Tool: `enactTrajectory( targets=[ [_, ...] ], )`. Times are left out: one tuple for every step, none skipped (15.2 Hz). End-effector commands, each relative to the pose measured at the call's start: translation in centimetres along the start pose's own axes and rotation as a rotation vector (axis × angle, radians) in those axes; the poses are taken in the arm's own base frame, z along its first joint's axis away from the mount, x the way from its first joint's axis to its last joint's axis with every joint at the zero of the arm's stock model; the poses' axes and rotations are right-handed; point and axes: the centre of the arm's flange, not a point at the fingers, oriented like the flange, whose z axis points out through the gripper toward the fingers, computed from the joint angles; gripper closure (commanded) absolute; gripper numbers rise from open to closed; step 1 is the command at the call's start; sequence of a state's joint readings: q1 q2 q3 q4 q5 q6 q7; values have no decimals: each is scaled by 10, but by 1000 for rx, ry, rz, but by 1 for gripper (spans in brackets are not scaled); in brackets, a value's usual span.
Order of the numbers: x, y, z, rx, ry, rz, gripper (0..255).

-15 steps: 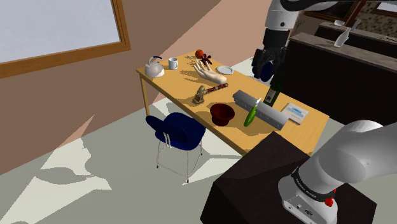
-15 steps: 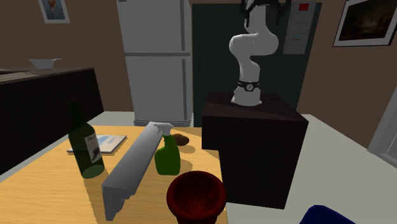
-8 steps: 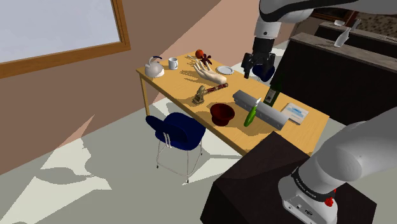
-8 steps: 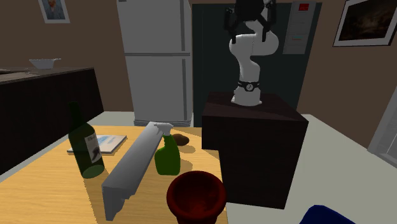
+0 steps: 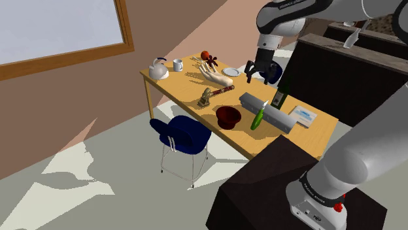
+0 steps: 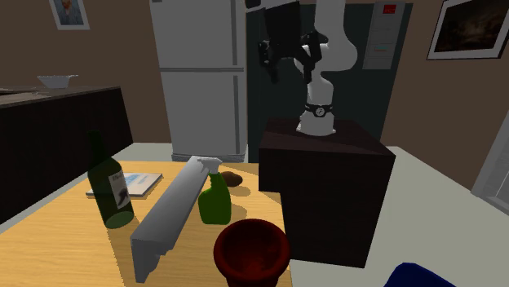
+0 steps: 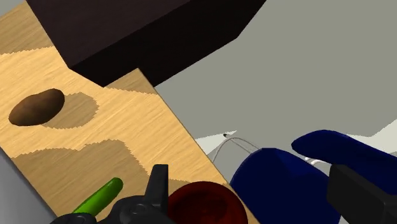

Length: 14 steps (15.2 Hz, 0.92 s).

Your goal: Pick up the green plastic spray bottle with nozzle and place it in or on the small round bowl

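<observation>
The green spray bottle (image 5: 259,117) stands on the wooden table (image 5: 189,91), beside a long grey box (image 5: 268,110). The small round bowl (image 5: 228,117), dark red, stands just to the shoulder view's left of it. From across the table the spray bottle (image 6: 215,198) sits behind the bowl (image 6: 251,248). My gripper (image 5: 257,70) hangs high above the table's far side, open and holding nothing. In the second exterior view the gripper (image 6: 287,59) is up in front of the dark cabinet. Between the spread fingers (image 7: 159,186) I see the bowl (image 7: 203,202) and the blue chair.
A dark green wine bottle (image 5: 281,91) and a book (image 5: 303,115) stand beside the grey box. A brown potato (image 7: 37,106) lies near the stand (image 6: 326,187). A blue chair (image 5: 182,134) sits at the table's front. A teapot (image 5: 158,68), mug (image 5: 178,65), hand model (image 5: 216,78) and plate (image 5: 231,72) fill the far end.
The arm has swung the gripper toward the shoulder view's left and down a little, turning the hand. The fingers stayed open. Nothing on the table moved.
</observation>
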<state>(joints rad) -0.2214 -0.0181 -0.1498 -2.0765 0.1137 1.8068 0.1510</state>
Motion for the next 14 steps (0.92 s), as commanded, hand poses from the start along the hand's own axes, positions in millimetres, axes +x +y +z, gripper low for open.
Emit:
enactTrajectory(
  targets=[
    [25, 14, 15, 17, -13, 56, 0],
    [36, 21, 21, 26, -20, 83, 0],
    [47, 28, 28, 35, -26, 110, 0],
    [58, 35, 34, 44, -33, 138, 0],
    [68, 43, 41, 53, -40, 165, 0],
    [79, 51, 47, 62, -46, 192, 0],
    [89, 59, 54, 70, -53, 219, 0],
    [98, 67, 61, 79, -60, 246, 0],
    [108, 76, 68, 88, -66, 273, 0],
    [117, 84, 76, 97, -73, 301, 0],
    [126, 93, 83, 106, -80, 328, 0],
    [135, 102, 91, 114, -86, 355, 0],
    [143, 112, 98, 123, -93, 382, 0],
    [151, 121, 106, 132, -100, 409, 0]
  ],
)
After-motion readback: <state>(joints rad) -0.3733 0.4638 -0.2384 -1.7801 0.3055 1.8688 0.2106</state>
